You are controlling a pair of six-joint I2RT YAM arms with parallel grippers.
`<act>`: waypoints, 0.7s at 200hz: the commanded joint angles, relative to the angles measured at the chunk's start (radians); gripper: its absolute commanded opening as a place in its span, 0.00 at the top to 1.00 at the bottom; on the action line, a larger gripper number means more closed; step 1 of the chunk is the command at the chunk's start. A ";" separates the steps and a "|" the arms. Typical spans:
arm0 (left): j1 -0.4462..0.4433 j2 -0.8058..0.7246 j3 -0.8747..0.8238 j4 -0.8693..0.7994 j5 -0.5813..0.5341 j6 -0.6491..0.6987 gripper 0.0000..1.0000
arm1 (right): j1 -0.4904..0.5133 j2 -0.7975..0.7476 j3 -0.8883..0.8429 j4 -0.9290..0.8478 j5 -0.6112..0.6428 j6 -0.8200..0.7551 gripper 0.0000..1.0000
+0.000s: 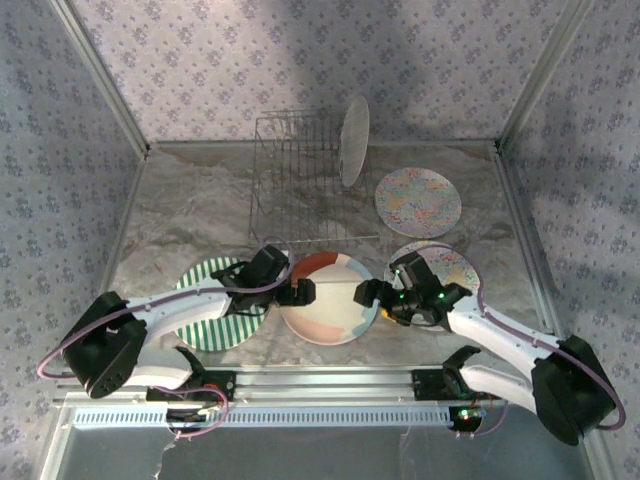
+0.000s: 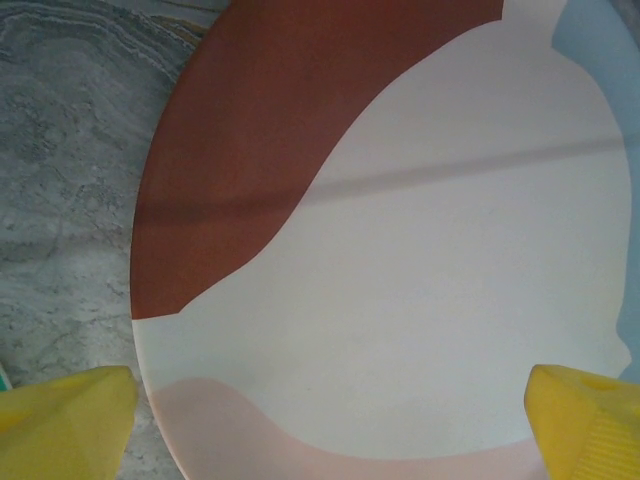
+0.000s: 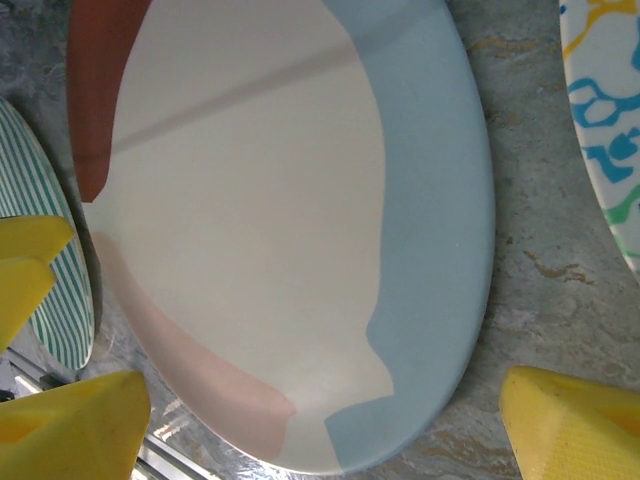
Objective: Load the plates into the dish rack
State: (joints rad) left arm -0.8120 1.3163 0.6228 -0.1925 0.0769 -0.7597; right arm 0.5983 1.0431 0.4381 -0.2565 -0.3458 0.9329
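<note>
The cream plate with red and blue patches [image 1: 328,298] lies flat at the table's near middle. My left gripper [image 1: 300,292] hovers at its left rim and my right gripper [image 1: 365,293] at its right rim. The left gripper [image 2: 325,430] is open, its yellow fingertips [image 2: 60,420] spread wide over the plate [image 2: 400,250]. Likewise open, the right gripper [image 3: 320,430] straddles the plate's right edge. The dark wire dish rack [image 1: 300,190] stands at the back, with the white plate [image 1: 355,140] upright in its right end.
The green-white striped plate [image 1: 215,305] lies under my left arm and shows again [image 3: 50,270]. One mosaic plate [image 1: 418,200] lies right of the rack; the other [image 1: 445,262] sits partly under my right arm. Patterned walls enclose the table.
</note>
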 commanded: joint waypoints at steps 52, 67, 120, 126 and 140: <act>-0.006 0.025 -0.016 0.038 -0.031 0.004 0.01 | 0.009 0.052 -0.015 0.067 0.006 0.030 0.09; -0.006 0.040 -0.015 0.048 -0.029 0.004 0.01 | 0.009 0.056 -0.016 0.070 0.013 0.033 0.10; -0.017 0.109 -0.002 0.083 -0.026 -0.002 0.01 | 0.012 0.070 -0.020 0.072 0.040 0.051 0.10; -0.020 0.115 0.001 0.086 -0.026 -0.003 0.01 | 0.012 0.075 -0.020 0.071 0.042 0.053 0.10; -0.025 0.125 0.006 0.091 -0.026 -0.005 0.01 | 0.014 0.083 -0.022 0.070 0.051 0.062 0.10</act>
State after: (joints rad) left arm -0.8207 1.4078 0.6193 -0.1257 0.0399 -0.7597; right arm 0.6033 1.1110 0.4343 -0.1825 -0.3256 0.9661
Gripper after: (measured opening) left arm 0.993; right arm 0.898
